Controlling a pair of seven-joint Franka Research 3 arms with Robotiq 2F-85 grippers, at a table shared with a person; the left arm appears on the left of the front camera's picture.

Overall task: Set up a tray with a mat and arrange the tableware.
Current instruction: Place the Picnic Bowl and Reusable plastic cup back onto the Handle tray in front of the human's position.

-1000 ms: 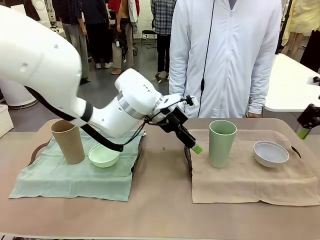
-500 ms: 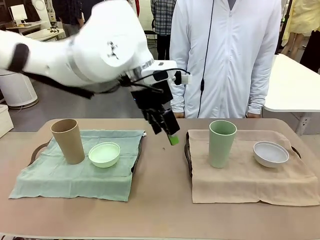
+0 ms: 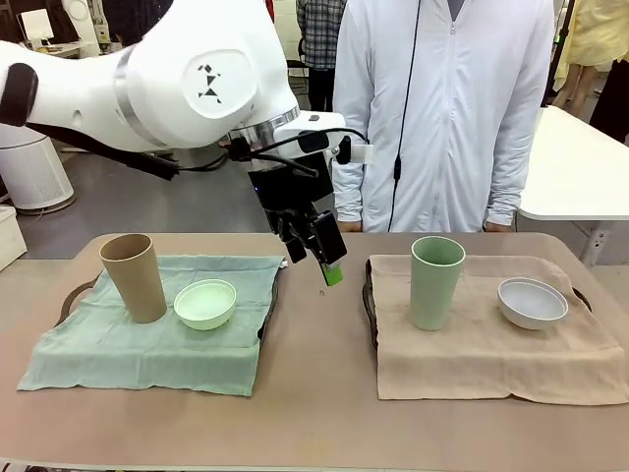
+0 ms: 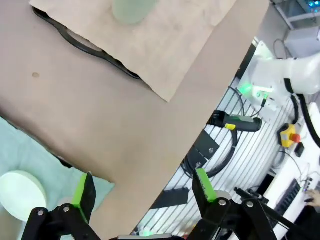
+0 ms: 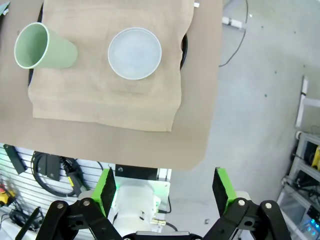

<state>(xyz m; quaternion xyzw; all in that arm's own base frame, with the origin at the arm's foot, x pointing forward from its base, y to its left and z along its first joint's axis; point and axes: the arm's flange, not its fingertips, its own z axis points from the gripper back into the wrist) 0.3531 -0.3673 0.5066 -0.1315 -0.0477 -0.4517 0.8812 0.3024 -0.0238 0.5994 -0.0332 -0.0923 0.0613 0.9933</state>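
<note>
**Left arm lifted above the middle of the bench, both end effectors spread and empty**

The left end effector (image 3: 322, 258) hangs in the air above the bare strip of bench (image 3: 314, 393) between the two trays, fingers pointing down and spread apart, holding nothing. A second ago it sat lower and farther to the right, its green pad almost at the rim of the right tray; half a second ago it had already risen and swung back, and now it is a touch higher again. In the left wrist view the same end effector (image 4: 142, 187) shows its two green pads wide apart over the brown bench.

Just to its left lies the green mat (image 3: 147, 329) on a dark tray. On that mat the mint green bowl (image 3: 204, 303) is nearest, with the tan cup (image 3: 134, 277) standing upright beyond it, farther left. To the right of the end effector lies the tan mat (image 3: 491, 339), with the dark tray handle (image 3: 370, 305) showing at its near edge. The pale green cup (image 3: 435, 281) stands upright on it, and the white bowl (image 3: 532, 302) sits farther right. None of the tableware has moved.

Behind the end effector, across the bench, a person in a white jacket (image 3: 442, 108) stands.

The right end effector (image 5: 167, 192) is high above the bench edge, fingers spread and empty, with the pale green cup and white bowl far below it on the tan mat.
</note>
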